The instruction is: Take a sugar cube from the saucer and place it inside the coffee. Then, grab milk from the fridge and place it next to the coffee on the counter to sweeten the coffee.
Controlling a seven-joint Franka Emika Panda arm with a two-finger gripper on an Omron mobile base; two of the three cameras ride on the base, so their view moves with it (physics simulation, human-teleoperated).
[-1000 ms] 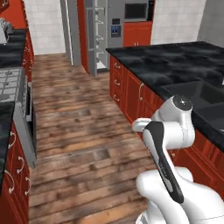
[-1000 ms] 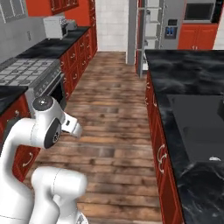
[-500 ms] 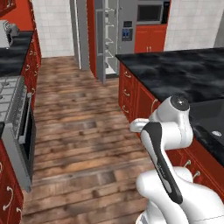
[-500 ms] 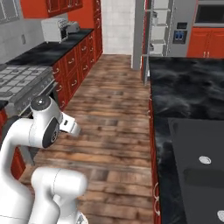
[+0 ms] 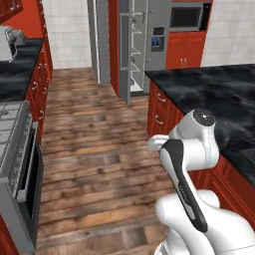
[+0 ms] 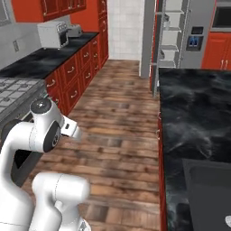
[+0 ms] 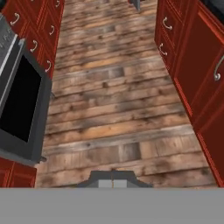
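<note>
The arm (image 5: 191, 149) is glossy white with smooth, rounded link housings. A dark grey band runs lengthwise down the forward link. A dark grey circular cap closes the top joint (image 5: 203, 117); another marks the joint (image 6: 41, 105) in the right base view. The lower housing (image 6: 58, 191) is bulbous, plain white.

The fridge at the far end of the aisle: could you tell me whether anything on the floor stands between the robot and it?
Nothing visible does. The fridge stands open at the end of the wooden floor, and the aisle between the stove and the counter is bare.
</note>
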